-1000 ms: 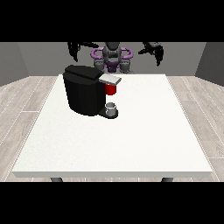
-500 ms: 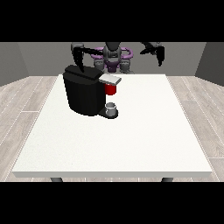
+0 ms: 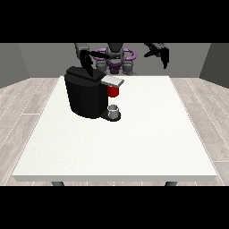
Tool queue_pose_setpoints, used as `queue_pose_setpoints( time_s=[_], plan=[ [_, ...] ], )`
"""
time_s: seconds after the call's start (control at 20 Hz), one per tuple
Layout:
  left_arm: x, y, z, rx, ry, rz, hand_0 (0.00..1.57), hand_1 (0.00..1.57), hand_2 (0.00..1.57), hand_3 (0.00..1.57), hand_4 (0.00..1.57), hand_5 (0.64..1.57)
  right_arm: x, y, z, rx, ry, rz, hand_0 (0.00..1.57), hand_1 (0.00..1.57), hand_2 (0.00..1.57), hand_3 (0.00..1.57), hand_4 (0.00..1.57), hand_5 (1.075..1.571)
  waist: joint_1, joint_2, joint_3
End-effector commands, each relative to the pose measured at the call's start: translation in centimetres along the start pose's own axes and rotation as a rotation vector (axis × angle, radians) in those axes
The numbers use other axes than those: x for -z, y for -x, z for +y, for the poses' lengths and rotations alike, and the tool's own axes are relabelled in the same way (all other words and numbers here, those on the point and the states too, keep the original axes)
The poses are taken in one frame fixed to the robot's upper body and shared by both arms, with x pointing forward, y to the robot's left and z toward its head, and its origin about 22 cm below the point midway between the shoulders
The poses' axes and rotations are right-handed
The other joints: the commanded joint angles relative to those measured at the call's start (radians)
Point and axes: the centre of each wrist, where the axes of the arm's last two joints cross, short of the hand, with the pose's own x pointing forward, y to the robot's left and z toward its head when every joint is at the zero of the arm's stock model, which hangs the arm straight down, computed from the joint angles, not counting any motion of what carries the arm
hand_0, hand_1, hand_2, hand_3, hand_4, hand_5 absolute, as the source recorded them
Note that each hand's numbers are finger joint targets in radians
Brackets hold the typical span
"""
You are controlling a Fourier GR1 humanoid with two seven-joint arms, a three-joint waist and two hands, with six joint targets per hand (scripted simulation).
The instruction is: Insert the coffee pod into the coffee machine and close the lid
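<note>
Two hands in view, both up at the far edge of the table (image 3: 147, 147). Hand at the view's left (image 3: 88, 62) hangs just above the rear top of the coffee machine (image 3: 87, 96), fingers pointing down and roughly straight, holding nothing I can see. Hand at the view's right (image 3: 160, 53) is raised over the far right corner, well apart from the machine, fingers spread downward, nothing in it.

Machine sits in the far-left part of the table, set in from the left edge with a strip of bare top on that side. Grey lid (image 3: 112, 81) sticks out to the view's right from the machine's top. Red thing at the machine (image 3: 113, 91) sits right under the lid. Grey thing (image 3: 114, 109) stands on the machine's base plate below that; can't tell if it's the coffee pod.

Near half and the whole right side of the table are open white surface, out to the near and right edges.
</note>
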Motion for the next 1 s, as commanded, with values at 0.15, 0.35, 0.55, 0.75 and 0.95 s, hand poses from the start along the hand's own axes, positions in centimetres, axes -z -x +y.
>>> queue_pose_setpoints(
  time_s=[0.15,0.35,0.55,0.75,0.95],
  plan=[
    [0.1,-1.4,-0.9,0.032,-0.003,-0.013,0.0,0.0,0.0,0.0,0.35,1.571,1.8,-2.4,-1.4,-0.022,-0.003,-0.032,0.0,0.0,0.0,0.0,0.13,1.571,0.018,0.051,0.0002],
    [-1.0,0.2,1.4,0.014,-0.003,0.015,0.0,0.0,0.0,0.0,0.36,1.571,2.0,-3.3,1.3,-0.071,-0.051,-0.064,0.0,0.0,0.0,0.0,0.2,1.571,0.006,0.039,-0.0001],
    [-0.6,0.2,0.3,0.032,-0.01,-0.001,0.0,0.0,0.0,0.0,0.41,1.571,2.7,-4.9,3.2,-0.127,-0.098,-0.108,0.0,0.0,0.0,0.0,0.12,1.571,0.009,0.047,-0.0002],
    [0.9,-2.1,0.1,0.049,-0.001,-0.049,0.0,0.0,0.0,0.0,0.32,1.571,3.5,-6.3,4.8,-0.139,-0.103,-0.147,0.0,0.0,0.0,0.0,0.0,1.571,0.044,0.081,-0.0001],
    [0.9,-0.9,-1.5,0.046,-0.005,-0.053,0.0,0.0,0.0,0.0,0.34,1.571,4.3,-9.5,6.7,-0.154,-0.121,-0.185,0.0,0.0,0.0,0.0,0.0,1.571,0.045,0.106,-0.0003]
  ],
)
